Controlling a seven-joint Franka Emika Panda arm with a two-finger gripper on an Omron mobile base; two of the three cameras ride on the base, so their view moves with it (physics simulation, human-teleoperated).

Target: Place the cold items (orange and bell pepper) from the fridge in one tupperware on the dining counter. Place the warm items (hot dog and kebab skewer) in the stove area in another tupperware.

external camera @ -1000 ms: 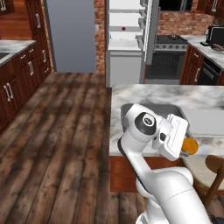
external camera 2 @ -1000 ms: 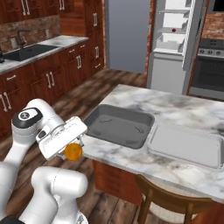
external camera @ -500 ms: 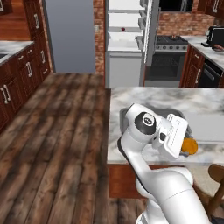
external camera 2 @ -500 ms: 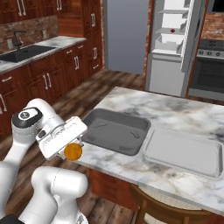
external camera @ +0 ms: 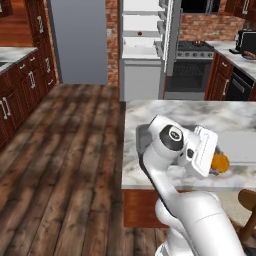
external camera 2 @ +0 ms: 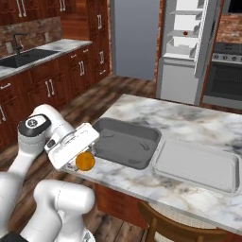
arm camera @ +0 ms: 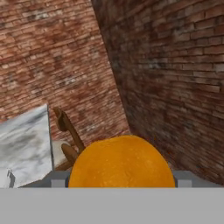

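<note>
My gripper (external camera: 215, 163) is shut on the orange (external camera: 220, 162), held level at the near edge of the marble dining counter (external camera: 165, 112). From the other side, the gripper (external camera 2: 83, 160) holds the orange (external camera 2: 85, 161) just left of a dark grey tupperware (external camera 2: 125, 142); a light grey tupperware (external camera 2: 196, 163) lies beside that. The orange (arm camera: 121, 162) bulges between the fingertips (arm camera: 56, 180) in the hand view. The fridge (external camera: 145, 45) stands open, with the small red bell pepper on a shelf. Hot dog and kebab skewer are out of view.
A stove (external camera: 192, 55) stands right of the fridge. Wooden stools (external camera 2: 165, 227) sit at the counter's near side. A sink counter (external camera 2: 28, 54) and dark cabinets run along the left wall. Wooden floor (external camera: 65, 150) lies open to the left.
The whole picture has shifted slightly, so the base has moved closer to the counter. The arm has moved slightly forward and right; its hold on the orange is unchanged.
</note>
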